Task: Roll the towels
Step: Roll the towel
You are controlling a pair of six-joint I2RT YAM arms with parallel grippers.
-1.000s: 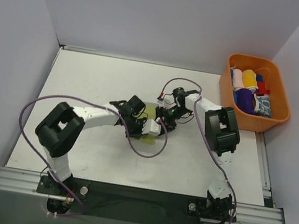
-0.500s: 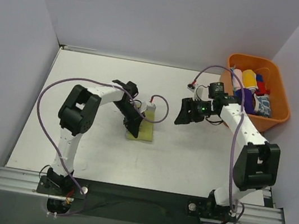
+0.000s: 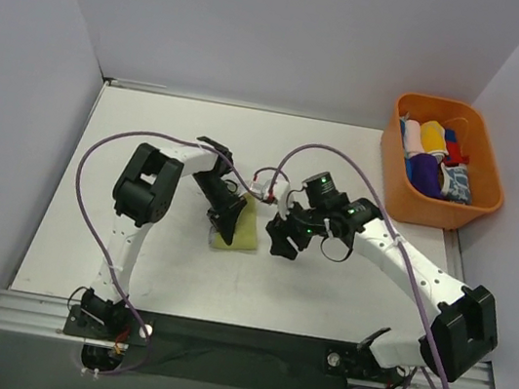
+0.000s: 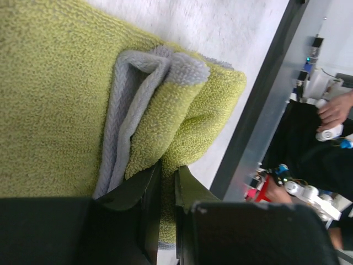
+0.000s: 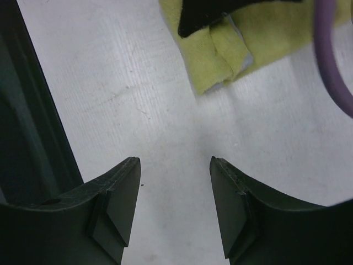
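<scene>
Folded towel (image 4: 60, 94), pinched in left end effector (image 4: 167, 175)

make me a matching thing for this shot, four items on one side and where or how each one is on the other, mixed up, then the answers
Column one
1. yellow-green towel
2. orange basket
3. left gripper
4. right gripper

Column two
A. open, nothing between its fingers
B. shut on a folded towel edge
C. at the far right, holding coloured cloths
D. lying in the middle, one edge folded over

Pairs: 1-D, 2-C, 3-B, 4-A
</scene>
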